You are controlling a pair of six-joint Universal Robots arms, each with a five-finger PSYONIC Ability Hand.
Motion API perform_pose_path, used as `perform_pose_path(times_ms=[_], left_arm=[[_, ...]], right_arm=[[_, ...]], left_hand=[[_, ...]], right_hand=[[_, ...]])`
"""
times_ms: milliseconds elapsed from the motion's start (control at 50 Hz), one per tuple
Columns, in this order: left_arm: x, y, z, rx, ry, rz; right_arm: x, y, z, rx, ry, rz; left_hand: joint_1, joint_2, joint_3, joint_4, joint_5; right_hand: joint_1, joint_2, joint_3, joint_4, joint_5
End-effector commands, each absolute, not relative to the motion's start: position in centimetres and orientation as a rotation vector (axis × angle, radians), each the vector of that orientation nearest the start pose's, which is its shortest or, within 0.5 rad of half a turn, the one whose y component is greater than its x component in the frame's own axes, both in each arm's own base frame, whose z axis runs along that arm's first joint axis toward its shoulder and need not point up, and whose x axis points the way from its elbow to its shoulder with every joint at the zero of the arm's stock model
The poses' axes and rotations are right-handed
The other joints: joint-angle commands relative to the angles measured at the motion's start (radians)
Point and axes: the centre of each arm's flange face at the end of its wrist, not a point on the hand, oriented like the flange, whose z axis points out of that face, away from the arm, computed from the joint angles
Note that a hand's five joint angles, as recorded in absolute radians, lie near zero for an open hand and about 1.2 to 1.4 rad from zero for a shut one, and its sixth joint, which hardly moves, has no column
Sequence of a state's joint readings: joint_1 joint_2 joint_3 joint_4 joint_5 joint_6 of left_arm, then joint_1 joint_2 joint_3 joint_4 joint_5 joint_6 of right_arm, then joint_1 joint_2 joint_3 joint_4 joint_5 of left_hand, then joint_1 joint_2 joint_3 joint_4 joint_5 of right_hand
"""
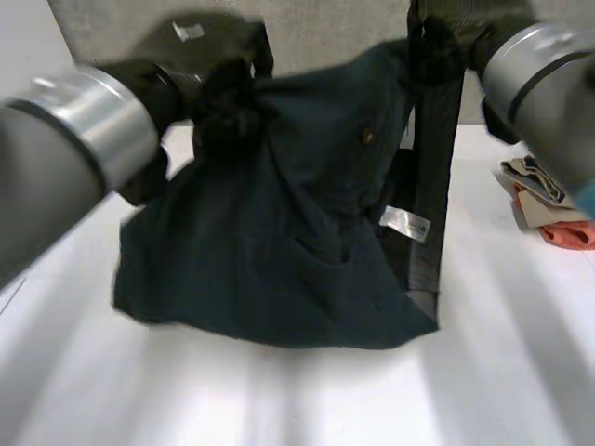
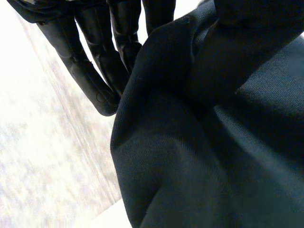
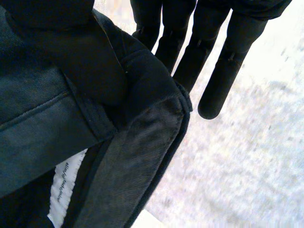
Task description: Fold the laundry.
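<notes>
Pinching garment point(image 1: 279, 242): left hand point(image 2: 95, 71), right hand point(image 3: 213, 61).

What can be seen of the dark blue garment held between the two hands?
The dark blue woven garment hangs spread out, its lower edge hanging free above the white table. It shows a small brown button, a white label and a greyer inner strip. The left hand pinches one upper corner, the right hand the other, thumb against straight fingers.
</notes>
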State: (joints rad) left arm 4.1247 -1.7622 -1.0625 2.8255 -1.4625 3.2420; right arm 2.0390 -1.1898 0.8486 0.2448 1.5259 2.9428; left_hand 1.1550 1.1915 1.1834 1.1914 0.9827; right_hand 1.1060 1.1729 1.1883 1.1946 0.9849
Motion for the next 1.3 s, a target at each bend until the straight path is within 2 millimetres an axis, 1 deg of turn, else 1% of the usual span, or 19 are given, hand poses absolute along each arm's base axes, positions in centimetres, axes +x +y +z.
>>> perform_pose_path(times_ms=[20,80,100,140,180,200,280,380,480,580,740,880,940,980,1100,1180,1240,1260,1300], left_arm=[[-33.5,-26.7,28.2,0.991,2.598,-2.117],[-34.2,-27.9,26.0,0.999,2.651,-2.048],[-34.6,-28.5,24.8,1.003,2.689,-2.009],[-35.1,-28.6,24.1,1.027,2.712,-1.989],[-35.1,-28.6,24.6,1.029,2.714,-1.986],[-34.9,-28.7,24.7,1.019,2.713,-1.983],[-33.3,-28.8,25.9,0.921,2.685,-1.979],[-30.3,-27.8,27.3,0.772,2.609,-1.971],[-27.4,-26.7,26.8,0.707,2.539,-1.920],[-25.1,-25.2,24.2,0.767,2.530,-1.761],[-23.5,-23.0,18.9,0.866,2.692,-1.430],[-23.2,-23.7,16.8,0.857,2.738,-1.388],[-23.5,-23.8,16.3,0.873,2.749,-1.388],[-23.9,-23.8,16.0,0.898,2.757,-1.391],[-25.7,-23.5,15.1,0.968,2.779,-1.399],[-26.9,-23.3,14.5,1.021,2.776,-1.400],[-27.5,-23.4,14.2,1.037,2.771,-1.405],[-27.8,-23.5,14.3,1.037,2.761,-1.420],[-27.8,-23.8,14.8,1.020,2.743,-1.448]], right_arm=[[32.7,-33.0,29.8,-0.819,2.018,-2.081],[33.5,-34.1,27.2,-0.892,2.074,-2.093],[34.0,-34.7,25.7,-0.950,2.106,-2.118],[34.7,-34.7,24.3,-1.019,2.133,-2.143],[35.2,-34.4,23.6,-1.089,2.170,-2.210],[35.1,-34.3,23.5,-1.105,2.194,-2.224],[34.0,-33.1,23.9,-1.126,2.283,-2.223],[32.9,-29.8,25.7,-1.199,2.206,-2.125],[32.0,-26.6,25.4,-1.360,2.087,-1.944],[30.9,-24.4,23.0,-1.474,2.069,-1.686],[30.8,-24.6,19.0,-1.505,2.066,-1.498],[32.1,-25.7,16.1,-1.441,2.067,-1.507],[32.3,-26.2,15.7,-1.401,2.069,-1.556],[32.5,-26.8,15.7,-1.356,2.068,-1.616],[32.1,-27.2,17.8,-1.244,2.077,-1.726],[31.8,-26.6,20.1,-1.205,2.046,-1.783],[31.6,-26.4,21.5,-1.188,2.027,-1.818],[31.5,-26.2,22.3,-1.185,2.015,-1.835],[31.5,-26.0,22.9,-1.187,2.007,-1.845]], left_hand=[[0.002,-0.035,-0.027,-0.035,0.000],[-0.332,-0.369,-0.361,-0.369,-0.335],[-0.680,-0.716,-0.708,-0.716,-0.682],[-0.973,-1.009,-1.001,-1.009,-0.975],[-0.980,-1.017,-1.009,-1.017,-0.983],[-0.980,-1.017,-1.009,-1.017,-0.983],[-0.980,-1.017,-1.009,-1.017,-0.983],[-0.980,-1.017,-1.009,-1.017,-0.983],[-0.980,-1.017,-1.009,-1.017,-0.983],[-0.801,-0.837,-0.829,-0.837,-0.803],[-0.713,-0.749,-0.741,-0.749,-0.715],[-0.850,-0.887,-0.879,-0.887,-0.852],[-0.853,-0.890,-0.882,-0.890,-0.856],[-0.853,-0.890,-0.882,-0.890,-0.856],[-0.859,-0.896,-0.888,-0.896,-0.862],[-0.830,-0.867,-0.859,-0.867,-0.832],[-0.640,-0.677,-0.669,-0.677,-0.642],[-0.337,-0.373,-0.365,-0.373,-0.339],[0.081,0.044,0.053,0.045,0.079]], right_hand=[[0.290,0.223,0.208,0.202,0.237],[0.290,0.223,0.208,0.202,0.237],[0.014,-0.053,-0.069,-0.075,-0.040],[-0.538,-0.605,-0.621,-0.627,-0.592],[-0.903,-0.970,-0.986,-0.992,-0.957],[-0.931,-0.998,-1.014,-1.020,-0.985],[-0.931,-0.998,-1.014,-1.020,-0.985],[-0.926,-0.993,-1.008,-1.015,-0.980],[-0.662,-0.729,-0.744,-0.751,-0.715],[-0.562,-0.629,-0.644,-0.650,-0.615],[-0.564,-0.631,-0.647,-0.653,-0.618],[-0.495,-0.561,-0.577,-0.583,-0.548],[-0.249,-0.315,-0.331,-0.337,-0.302],[0.235,0.168,0.153,0.147,0.182],[0.290,0.223,0.208,0.202,0.237],[0.290,0.223,0.208,0.202,0.237],[0.290,0.223,0.208,0.202,0.237],[0.290,0.223,0.208,0.202,0.237],[0.290,0.223,0.208,0.202,0.237]])
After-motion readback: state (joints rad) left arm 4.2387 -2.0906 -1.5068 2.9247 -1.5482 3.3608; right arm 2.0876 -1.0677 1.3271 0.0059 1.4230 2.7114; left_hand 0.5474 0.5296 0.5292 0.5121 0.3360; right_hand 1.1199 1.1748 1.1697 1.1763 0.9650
